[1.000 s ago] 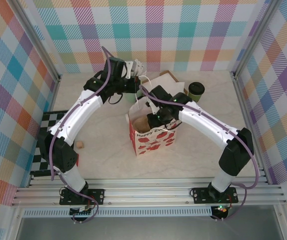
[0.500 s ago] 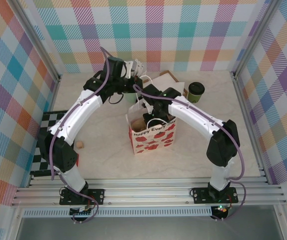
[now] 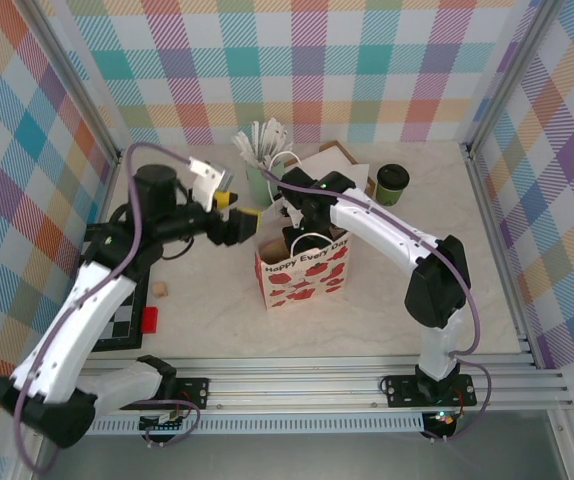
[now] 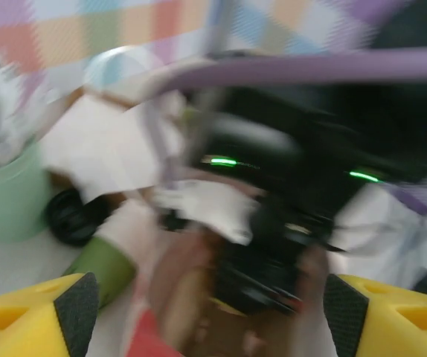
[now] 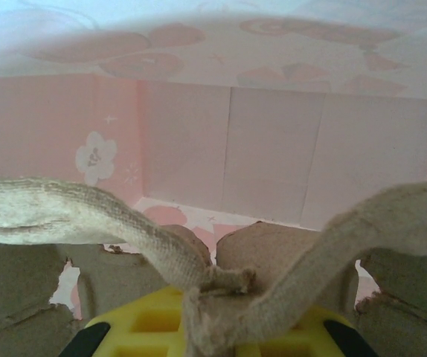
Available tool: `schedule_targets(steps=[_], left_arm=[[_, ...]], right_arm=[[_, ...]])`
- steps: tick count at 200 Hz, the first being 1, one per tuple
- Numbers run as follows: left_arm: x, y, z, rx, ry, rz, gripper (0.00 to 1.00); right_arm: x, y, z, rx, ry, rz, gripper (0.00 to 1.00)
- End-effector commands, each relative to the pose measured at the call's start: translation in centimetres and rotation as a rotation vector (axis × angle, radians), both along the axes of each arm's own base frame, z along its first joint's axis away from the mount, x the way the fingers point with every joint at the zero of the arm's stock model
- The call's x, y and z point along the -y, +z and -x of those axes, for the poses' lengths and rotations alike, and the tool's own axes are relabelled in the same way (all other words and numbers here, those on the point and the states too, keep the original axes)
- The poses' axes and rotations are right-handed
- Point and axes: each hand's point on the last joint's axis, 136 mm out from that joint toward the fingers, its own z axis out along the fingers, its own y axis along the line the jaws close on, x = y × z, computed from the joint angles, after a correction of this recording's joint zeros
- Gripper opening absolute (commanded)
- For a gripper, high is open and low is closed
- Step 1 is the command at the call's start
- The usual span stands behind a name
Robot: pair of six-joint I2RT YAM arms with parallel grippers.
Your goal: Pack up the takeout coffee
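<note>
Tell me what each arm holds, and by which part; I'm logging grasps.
Right gripper: jaws shut on the brown cup carrier's handle, at its middle where the two strands meet. Left gripper: jaws open, nothing held.

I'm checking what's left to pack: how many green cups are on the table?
2. The takeout coffee stands back right; the pale green cup of sticks stands behind the bag. More could be hidden.
</note>
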Motion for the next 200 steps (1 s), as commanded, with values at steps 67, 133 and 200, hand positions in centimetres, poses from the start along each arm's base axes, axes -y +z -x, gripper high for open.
schedule_targets(steps=[67, 133, 200], left_arm=[[10.3, -2.5, 3.3, 0.204, -0.364, -0.109, 0.75], [11.7, -2.3, 6.5, 0.222, -0.525, -0.068, 0.19], [11.3, -1.9, 9.6, 0.194, -0.661, -0.009, 0.02]], right_arm=[[-0.7, 0.2, 0.5, -0.044, -0.021, -0.011, 0.0], [-0.3, -0.5, 0.4, -0.062, -0.046, 0.033, 0.0], [-0.2, -1.8, 0.0, -0.085, -0.083, 0.078, 0.0]])
